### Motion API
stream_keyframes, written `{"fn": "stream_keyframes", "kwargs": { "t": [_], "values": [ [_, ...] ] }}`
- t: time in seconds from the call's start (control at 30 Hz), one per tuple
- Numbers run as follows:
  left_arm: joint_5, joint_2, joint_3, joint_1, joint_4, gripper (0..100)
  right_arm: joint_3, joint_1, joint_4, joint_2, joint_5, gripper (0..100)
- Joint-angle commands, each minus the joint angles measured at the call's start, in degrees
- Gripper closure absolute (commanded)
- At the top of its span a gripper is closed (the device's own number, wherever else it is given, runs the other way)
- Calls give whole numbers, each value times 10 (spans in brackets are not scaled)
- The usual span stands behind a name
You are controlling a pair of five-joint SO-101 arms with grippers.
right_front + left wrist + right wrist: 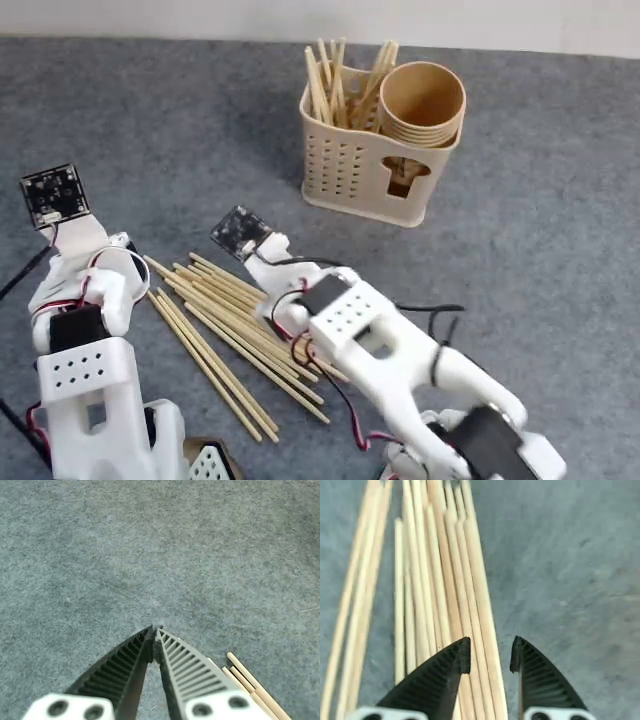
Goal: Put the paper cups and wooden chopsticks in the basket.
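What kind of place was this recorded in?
Probably a robot-practice tabletop rather than a kitchen. A grey felt-like mat lies under everything, a left arm and a right arm stand side by side, and a beige perforated basket and loose wooden chopsticks look like props.

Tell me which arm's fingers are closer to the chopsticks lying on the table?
Right: the right fingers hang directly over the loose chopsticks; the left fingers sit beside them, over carpet.
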Motion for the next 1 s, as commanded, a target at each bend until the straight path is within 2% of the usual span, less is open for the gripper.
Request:
{"fn": "stream_keyframes", "kwargs": {
  "t": [0.0, 0.33, 0.6, 0.7, 0.97],
  "values": [
    [4, -12, -7, -21, -11, 968, -50, -7, -11, 43, 8, 858],
    [4, -9, -3, -22, -29, 968, -110, 18, -19, 143, 65, 858],
    [4, -9, -3, -21, -29, 968, -180, 39, -25, 228, 68, 861],
    [3, -9, -3, -21, -29, 968, -182, 38, -24, 223, 69, 893],
    [3, -9, -3, -20, -29, 968, -178, 34, 27, 143, 69, 896]
  ]
}}
